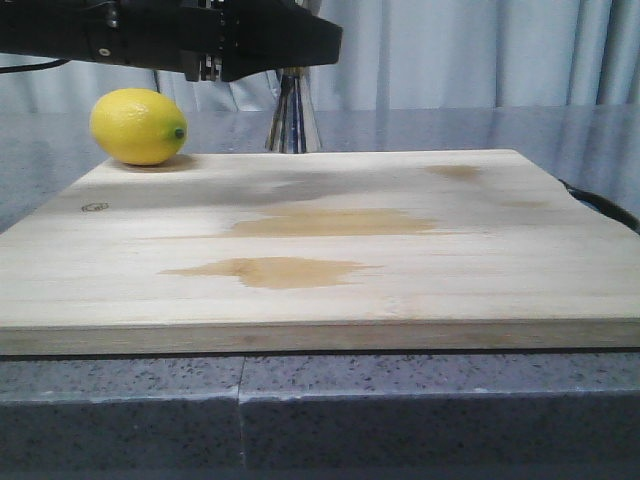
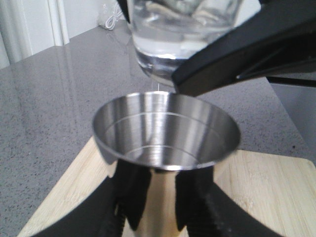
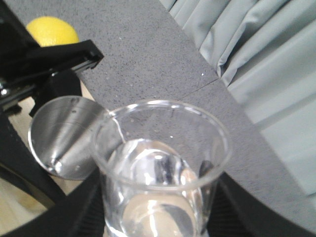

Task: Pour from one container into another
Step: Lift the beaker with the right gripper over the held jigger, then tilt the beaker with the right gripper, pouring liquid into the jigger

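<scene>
Beaker poised over the jigger, the pour seemingly just starting.

Front view: the shiny steel hourglass-shaped jigger shows only its flared foot at the far edge of the pale wooden cutting board, just beside the yellow lemon; a black arm hides its cup.
Left wrist view: the left gripper is clenched round the jigger's lower body, holding it upright over the board; its bowl looks empty. The small clear glass beaker, part full of clear liquid, hangs just above the jigger's far rim, and a thin thread may be falling.
Right wrist view: the right gripper grasps the beaker, its lip toward the jigger's mouth. Next it probably needs more tilt, lip kept over the bowl.
</scene>
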Robot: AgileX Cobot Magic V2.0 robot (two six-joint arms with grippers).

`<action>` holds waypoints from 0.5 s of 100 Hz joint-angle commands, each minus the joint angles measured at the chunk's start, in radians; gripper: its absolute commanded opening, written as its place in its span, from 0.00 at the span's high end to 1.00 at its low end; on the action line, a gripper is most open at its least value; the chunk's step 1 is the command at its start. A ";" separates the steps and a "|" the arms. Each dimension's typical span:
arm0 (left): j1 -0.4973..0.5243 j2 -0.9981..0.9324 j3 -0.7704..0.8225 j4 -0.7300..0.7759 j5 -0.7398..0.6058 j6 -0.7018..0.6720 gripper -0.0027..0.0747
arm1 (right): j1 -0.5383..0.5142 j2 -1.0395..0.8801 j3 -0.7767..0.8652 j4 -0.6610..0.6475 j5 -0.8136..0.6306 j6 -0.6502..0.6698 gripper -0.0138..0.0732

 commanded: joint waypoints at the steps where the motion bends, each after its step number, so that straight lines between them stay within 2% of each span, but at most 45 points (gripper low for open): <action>1: -0.009 -0.045 -0.028 -0.090 0.100 -0.005 0.71 | 0.020 -0.016 -0.038 -0.121 -0.052 -0.009 0.52; 50: -0.009 -0.045 -0.028 -0.090 0.100 -0.005 0.71 | 0.029 -0.016 -0.038 -0.325 -0.040 -0.009 0.52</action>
